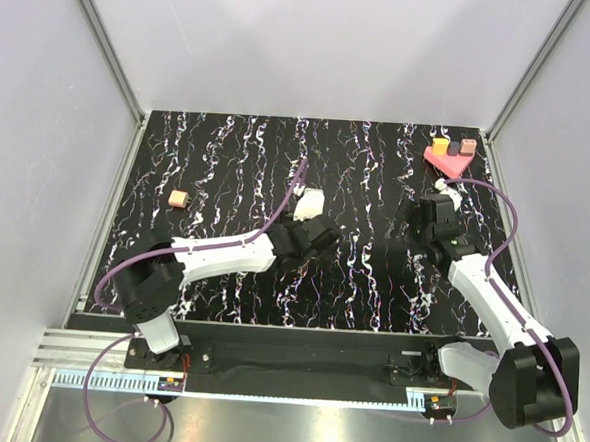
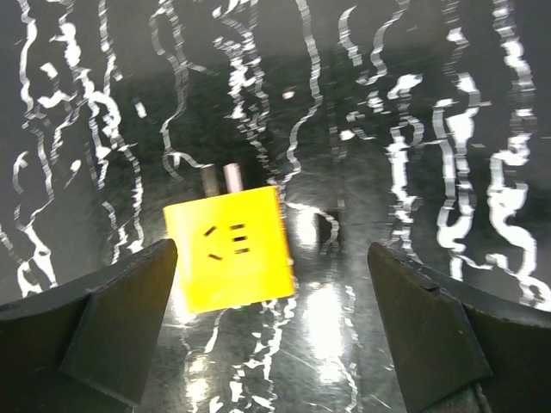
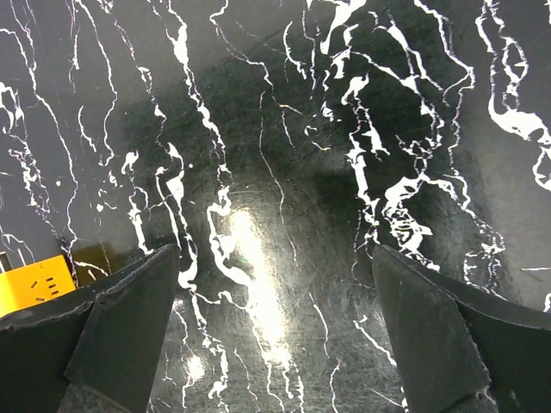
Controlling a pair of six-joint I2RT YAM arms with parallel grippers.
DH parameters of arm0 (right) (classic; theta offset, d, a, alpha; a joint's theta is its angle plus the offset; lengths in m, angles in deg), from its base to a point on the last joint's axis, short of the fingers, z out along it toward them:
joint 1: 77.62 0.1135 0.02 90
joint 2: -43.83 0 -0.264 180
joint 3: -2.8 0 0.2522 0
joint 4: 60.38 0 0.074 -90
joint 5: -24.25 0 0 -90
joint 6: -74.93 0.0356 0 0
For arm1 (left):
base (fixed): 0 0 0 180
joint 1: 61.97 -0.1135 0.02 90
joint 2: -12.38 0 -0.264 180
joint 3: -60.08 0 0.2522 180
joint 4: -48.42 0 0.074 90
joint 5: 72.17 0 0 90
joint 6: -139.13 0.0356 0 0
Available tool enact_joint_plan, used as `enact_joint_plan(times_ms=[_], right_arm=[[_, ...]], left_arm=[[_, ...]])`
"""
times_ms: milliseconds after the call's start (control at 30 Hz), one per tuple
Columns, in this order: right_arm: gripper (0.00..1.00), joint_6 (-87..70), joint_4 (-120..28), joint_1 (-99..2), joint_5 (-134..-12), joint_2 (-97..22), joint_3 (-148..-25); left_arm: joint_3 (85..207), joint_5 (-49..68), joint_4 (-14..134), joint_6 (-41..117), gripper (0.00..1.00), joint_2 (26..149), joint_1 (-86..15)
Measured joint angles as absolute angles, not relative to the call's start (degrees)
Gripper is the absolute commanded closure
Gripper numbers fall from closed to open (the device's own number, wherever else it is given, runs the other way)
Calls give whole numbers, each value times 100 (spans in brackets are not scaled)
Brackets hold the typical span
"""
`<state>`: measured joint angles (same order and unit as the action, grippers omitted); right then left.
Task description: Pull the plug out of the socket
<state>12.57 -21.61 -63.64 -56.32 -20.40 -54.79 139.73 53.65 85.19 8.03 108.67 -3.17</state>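
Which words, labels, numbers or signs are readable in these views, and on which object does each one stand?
No readable text in any view.
yellow block: three dark marks on its face look like plug slots, not letters.
small blocks on the pink base, top view: too small to show any print.

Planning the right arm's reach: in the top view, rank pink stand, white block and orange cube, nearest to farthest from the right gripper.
From the right gripper:
1. pink stand, far right corner.
2. white block, mid-table, leftward.
3. orange cube, far left side.
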Motion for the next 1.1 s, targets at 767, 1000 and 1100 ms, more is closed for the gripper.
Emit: enact_joint_plan(times_ms=[767, 1000, 1100], right_arm=[[0, 1220, -2108, -6364, -5828, -1802, -5479], [0, 1244, -2102, -6364, -5999, -2025, -5479], [0, 1242, -2102, -6364, -6097, -2005, -5479]], left_arm=[[14018, 5393, 8678, 595, 42, 11376, -603], [13944, 5297, 8481, 661, 34, 11367, -610], [13892, 5225, 8429, 645, 51, 11354, -614]])
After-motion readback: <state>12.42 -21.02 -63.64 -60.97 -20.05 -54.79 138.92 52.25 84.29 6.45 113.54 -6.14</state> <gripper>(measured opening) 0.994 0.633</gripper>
